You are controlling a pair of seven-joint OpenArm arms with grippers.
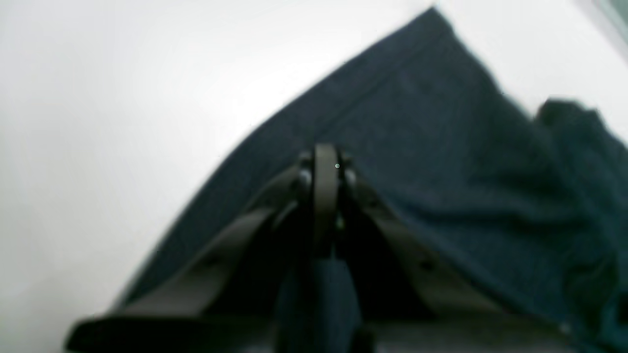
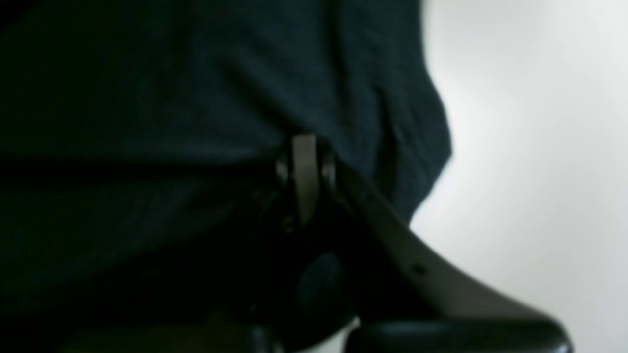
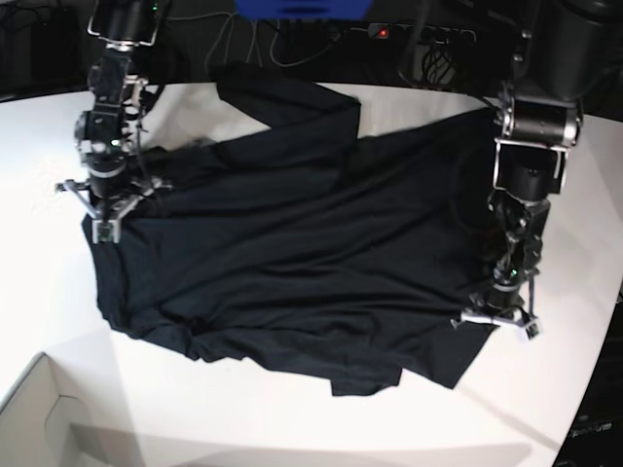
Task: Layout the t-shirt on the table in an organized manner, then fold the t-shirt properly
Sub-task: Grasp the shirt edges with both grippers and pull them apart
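The black t-shirt (image 3: 292,263) lies spread and wrinkled across the white table (image 3: 39,292), with one sleeve folded at the back (image 3: 292,102). My left gripper (image 3: 496,316) stands at the shirt's right lower corner. In the left wrist view its fingertips (image 1: 326,166) are pressed together with dark fabric (image 1: 441,147) bunched between the fingers. My right gripper (image 3: 104,229) stands at the shirt's left edge. Its fingertips (image 2: 305,166) are also together, and cloth (image 2: 196,98) fills the left of that view.
A pale cardboard box corner (image 3: 44,418) sits at the front left. Cables and dark equipment (image 3: 389,34) lie beyond the table's back edge. The table's curved edge runs close by at the right (image 3: 604,341).
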